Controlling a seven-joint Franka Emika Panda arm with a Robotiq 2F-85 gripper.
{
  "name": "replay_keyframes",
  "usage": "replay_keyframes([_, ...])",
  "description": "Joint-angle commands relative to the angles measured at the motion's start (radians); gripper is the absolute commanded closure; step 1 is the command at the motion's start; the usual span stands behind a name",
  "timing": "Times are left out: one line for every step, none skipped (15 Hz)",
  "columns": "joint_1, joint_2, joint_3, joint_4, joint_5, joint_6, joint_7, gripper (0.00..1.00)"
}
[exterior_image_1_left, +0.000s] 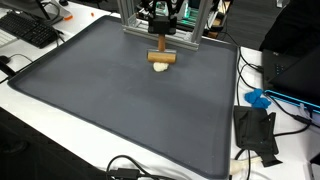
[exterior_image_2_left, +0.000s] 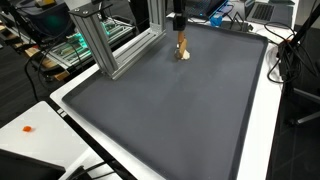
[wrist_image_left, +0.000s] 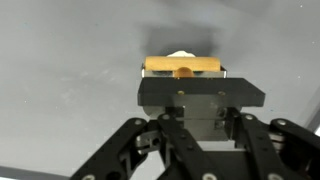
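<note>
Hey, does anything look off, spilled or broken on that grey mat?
Nothing stands out. The grey mat lies flat and unstained. It bears only a pale lump, directly beneath a wooden piece held upright in the gripper.

Grey mat (exterior_image_1_left: 120, 115), keyboard (exterior_image_1_left: 35, 32) (far corner), aluminium frame (exterior_image_2_left: 103, 45).

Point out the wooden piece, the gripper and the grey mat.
wooden piece (exterior_image_1_left: 160, 57): in an exterior view, on its crossbar.
gripper (exterior_image_1_left: 160, 38): in an exterior view, between the tips of the jaws.
grey mat (exterior_image_1_left: 120, 110): in an exterior view, on its bare middle.
</note>
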Motion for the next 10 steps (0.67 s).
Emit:
replay_keyframes([0.001,-0.009,-0.005,-0.064,0.046,0.106,-0.022,0.78])
replay_keyframes([0.002,-0.005,-0.004,-0.071,0.048,0.126,-0.022,0.78])
replay_keyframes([0.003,0.001,-0.003,-0.078,0.051,0.141,-0.027,0.78])
replay_keyframes([0.003,0.005,-0.003,-0.083,0.044,0.143,-0.029,0.78])
replay_keyframes([0.001,0.009,-0.003,-0.082,0.032,0.12,-0.03,0.78])
replay_keyframes([-0.003,0.007,-0.003,-0.079,0.005,0.089,-0.018,0.78])
replay_keyframes([-0.005,0.004,-0.002,-0.073,-0.016,0.053,-0.007,0.78])
replay_keyframes([-0.007,0.0,-0.002,-0.067,-0.033,0.023,0.005,0.78])
replay_keyframes([-0.006,-0.003,-0.001,-0.06,-0.038,-0.009,0.002,0.78])
replay_keyframes([-0.006,-0.005,0.0,-0.053,-0.048,-0.036,0.006,0.78])
